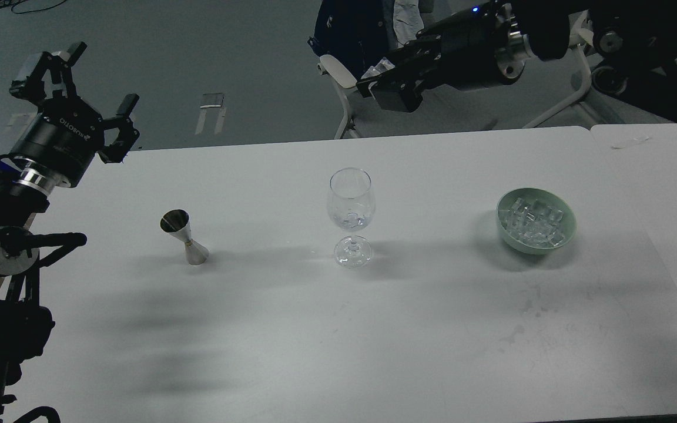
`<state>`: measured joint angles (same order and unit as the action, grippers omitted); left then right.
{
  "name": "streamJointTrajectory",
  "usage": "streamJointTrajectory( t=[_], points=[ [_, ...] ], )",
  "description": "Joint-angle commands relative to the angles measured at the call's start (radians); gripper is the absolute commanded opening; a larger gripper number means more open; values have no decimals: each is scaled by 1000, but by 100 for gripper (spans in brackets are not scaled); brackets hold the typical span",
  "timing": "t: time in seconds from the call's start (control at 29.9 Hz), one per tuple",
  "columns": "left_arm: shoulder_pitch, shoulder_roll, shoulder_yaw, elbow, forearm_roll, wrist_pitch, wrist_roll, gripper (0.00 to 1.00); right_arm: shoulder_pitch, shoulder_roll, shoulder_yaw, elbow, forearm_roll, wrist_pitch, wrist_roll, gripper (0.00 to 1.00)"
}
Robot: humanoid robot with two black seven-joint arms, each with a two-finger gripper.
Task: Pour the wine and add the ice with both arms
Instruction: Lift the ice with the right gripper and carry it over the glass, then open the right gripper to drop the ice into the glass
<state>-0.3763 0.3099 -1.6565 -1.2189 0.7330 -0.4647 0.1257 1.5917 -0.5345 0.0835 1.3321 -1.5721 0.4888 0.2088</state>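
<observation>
Step in hand: the right gripper is carrying ice to the glass; the left is empty.
Left gripper (89, 82): raised over the tabletop's (338, 352) far left corner, jaws spread and empty.
Right gripper (388, 91): held high beyond the far edge; its jaws are partly closed on clear ice.
Jigger (185, 238): upright at the left, nearest the left arm; its contents cannot be seen.
Wine glass (351, 217): upright at centre, something clear at the bottom of the bowl, wine or ice cannot be told.
Ice (533, 222): heaped in the green bowl (535, 247) at the right, well apart from the glass.
Next move: the left jaws would likely be lowered around the jigger's waist, and tipping over the glass rim would need care.
</observation>
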Motion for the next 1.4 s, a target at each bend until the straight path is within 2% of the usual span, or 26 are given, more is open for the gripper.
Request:
streamJointTrajectory(
  t=[0.0, 0.37, 1.37],
  points=[
    [5, -2, 0, -1, -1, 0, 0, 98, -2, 24, -39, -1, 0, 0, 0, 34],
    [5, -5, 0, -1, -1, -2, 0, 98, -56, 88, -80, -4, -3, 0, -8, 35],
    [27, 8, -5, -1, -3, -9, -6, 98, -96, 171, -107, -63, -16, 0, -23, 39]
  ],
)
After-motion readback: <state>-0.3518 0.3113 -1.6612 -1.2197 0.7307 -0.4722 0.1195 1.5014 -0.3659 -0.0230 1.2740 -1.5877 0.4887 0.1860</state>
